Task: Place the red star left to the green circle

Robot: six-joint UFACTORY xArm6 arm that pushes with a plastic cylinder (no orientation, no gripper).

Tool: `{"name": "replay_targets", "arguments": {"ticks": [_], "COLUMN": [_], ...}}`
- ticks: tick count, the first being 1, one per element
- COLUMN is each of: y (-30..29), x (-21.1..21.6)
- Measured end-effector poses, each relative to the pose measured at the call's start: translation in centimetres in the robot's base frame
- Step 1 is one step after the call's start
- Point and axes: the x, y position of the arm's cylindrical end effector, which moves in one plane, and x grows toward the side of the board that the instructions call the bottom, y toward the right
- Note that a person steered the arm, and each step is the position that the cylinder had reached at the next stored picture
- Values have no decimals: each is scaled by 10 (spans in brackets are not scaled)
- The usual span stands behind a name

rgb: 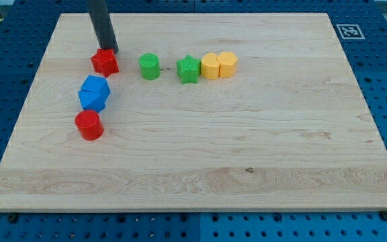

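Observation:
The red star [105, 62] lies on the wooden board [247, 148] toward the view's upper left. The green circle [149, 66] stands to its right, with a gap between them. My tip [108, 50] touches the red star's top edge, just above it in the view. The dark rod rises from there out of the view's top.
A green star [188, 69] sits right of the green circle. Two yellow blocks [219, 65] stand side by side right of that. Two blue blocks [94, 93] sit together below the red star, and a red circle [89, 125] lies below them.

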Motion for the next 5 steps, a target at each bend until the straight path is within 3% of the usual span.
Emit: {"name": "replay_targets", "arguments": {"ticks": [2, 5], "y": [19, -18], "x": [0, 23]}}
